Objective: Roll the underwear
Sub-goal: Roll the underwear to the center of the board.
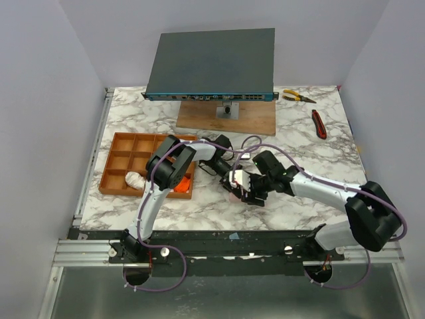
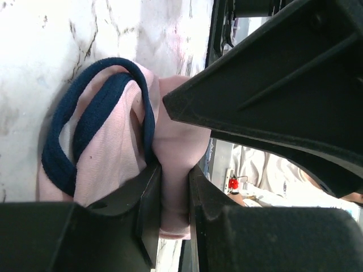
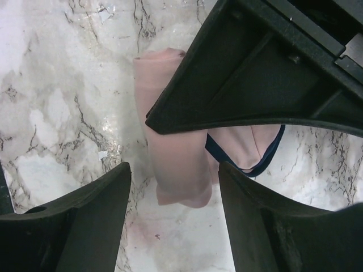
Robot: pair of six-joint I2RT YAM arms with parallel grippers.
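Straddling the near end of the pink underwear (image 3: 153,79), the right gripper (image 3: 174,181) has its fingers spread wide. One finger stands on each side of the folded strip, and neither touches it. In the right wrist view the strip's long axis runs straight away from that gripper between the fingers. Its navy-edged part bunches off to one side, under the other arm.

Just beyond, the left gripper (image 2: 174,187) is clamped on a fold of the same garment, with cloth pinched tight between its fingers. The navy edging (image 2: 68,136) loops out past them on the marble surface (image 3: 57,113).

Both arms meet over the garment, near the middle of the surface. The left one holds it and the right one is free, so the right looks better placed to close across the strip's width and turn it along that axis.

Farther left, the compartment tray (image 1: 113,181) holds a cream underwear (image 1: 135,178) and an orange underwear (image 1: 182,186).
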